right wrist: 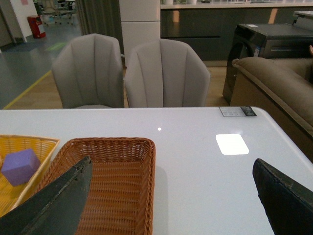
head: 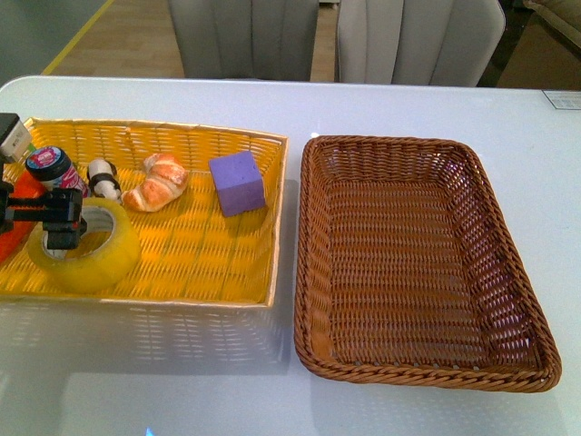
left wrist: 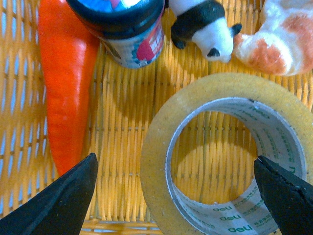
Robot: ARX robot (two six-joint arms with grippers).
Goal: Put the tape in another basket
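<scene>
The tape (head: 98, 259), a thick yellow roll with a white printed core, lies flat in the yellow tray (head: 182, 298) at its front left. My left gripper (head: 50, 218) hovers over it, open. In the left wrist view the left gripper (left wrist: 174, 164) spans the tape (left wrist: 156, 147): one finger (left wrist: 63, 200) is outside the roll beside the carrot (left wrist: 63, 88), the other (left wrist: 288, 196) over the far side of the core. The brown wicker basket (head: 304, 263) stands empty to the right. My right gripper (right wrist: 172, 166) is open above the table beside the basket (right wrist: 105, 144), holding nothing.
The tray also holds a dark-lidded jar (head: 53, 168), a toy panda (head: 104, 179), a croissant (head: 156, 182) and a purple cube (head: 238, 182). Two grey chairs (right wrist: 132, 73) stand past the table's far edge. A label (head: 563, 100) lies at the table's far right corner.
</scene>
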